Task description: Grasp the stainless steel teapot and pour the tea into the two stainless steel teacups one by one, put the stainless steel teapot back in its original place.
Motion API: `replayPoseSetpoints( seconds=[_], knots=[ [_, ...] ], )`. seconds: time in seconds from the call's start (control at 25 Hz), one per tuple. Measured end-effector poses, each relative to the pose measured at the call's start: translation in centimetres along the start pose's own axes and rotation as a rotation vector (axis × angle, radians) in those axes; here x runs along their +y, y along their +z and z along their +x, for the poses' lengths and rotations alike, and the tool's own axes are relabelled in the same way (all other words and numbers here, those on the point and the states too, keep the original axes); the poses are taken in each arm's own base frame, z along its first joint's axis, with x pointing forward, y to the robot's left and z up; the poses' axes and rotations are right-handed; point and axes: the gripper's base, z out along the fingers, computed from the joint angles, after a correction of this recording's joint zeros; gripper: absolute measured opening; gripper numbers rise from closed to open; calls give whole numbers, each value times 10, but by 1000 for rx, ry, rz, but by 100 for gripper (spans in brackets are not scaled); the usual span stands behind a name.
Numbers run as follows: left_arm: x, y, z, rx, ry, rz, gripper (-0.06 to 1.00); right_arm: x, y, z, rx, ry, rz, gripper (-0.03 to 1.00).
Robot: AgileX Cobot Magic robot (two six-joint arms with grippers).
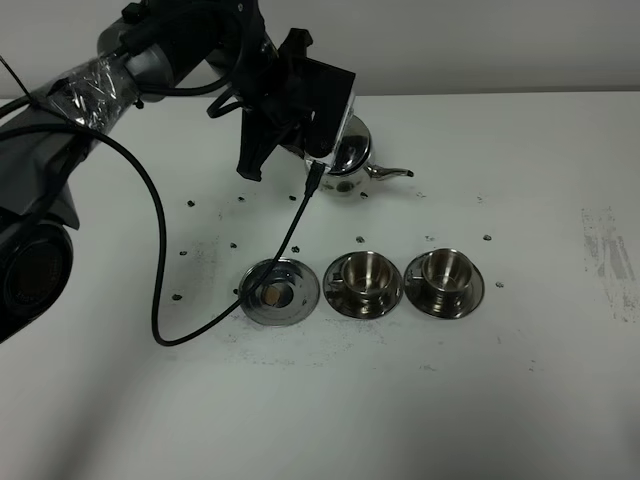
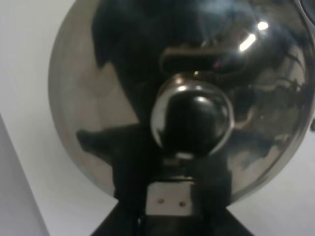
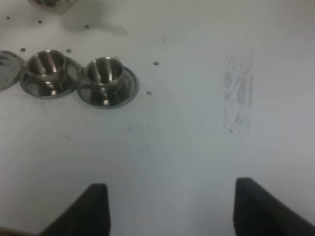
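Observation:
The stainless steel teapot [image 1: 350, 158] is at the back of the table, spout pointing right, away from its original place, the flat steel dish with a tan spot [image 1: 280, 292]. My left gripper [image 1: 322, 155] holds it by the handle and partly hides it. In the left wrist view the domed lid and knob [image 2: 191, 120] fill the picture, and the left gripper [image 2: 170, 219] is closed at the handle mount. The two stainless steel teacups [image 1: 364, 280] [image 1: 444, 278] stand on saucers right of the dish; no tea shows in them. My right gripper [image 3: 177, 211] is open, over bare table right of the teacups [image 3: 47, 69] [image 3: 104, 76].
A black cable [image 1: 160, 290] hangs from the left arm and loops over the table left of the dish. Small dark marks dot the table around the cups. A scuffed grey patch [image 1: 605, 255] lies at the right side.

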Motion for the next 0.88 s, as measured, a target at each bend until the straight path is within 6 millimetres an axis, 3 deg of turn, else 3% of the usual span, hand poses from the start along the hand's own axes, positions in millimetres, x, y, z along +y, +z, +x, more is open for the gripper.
replayPoseSetpoints(
  seconds=[0.4,0.88],
  knots=[
    [2,2,-22,-18,152,-38,21,0,0,0,0,0,0,55],
    [1,15,-31,-27,236,-51,21,0,0,0,0,0,0,55]
  ],
)
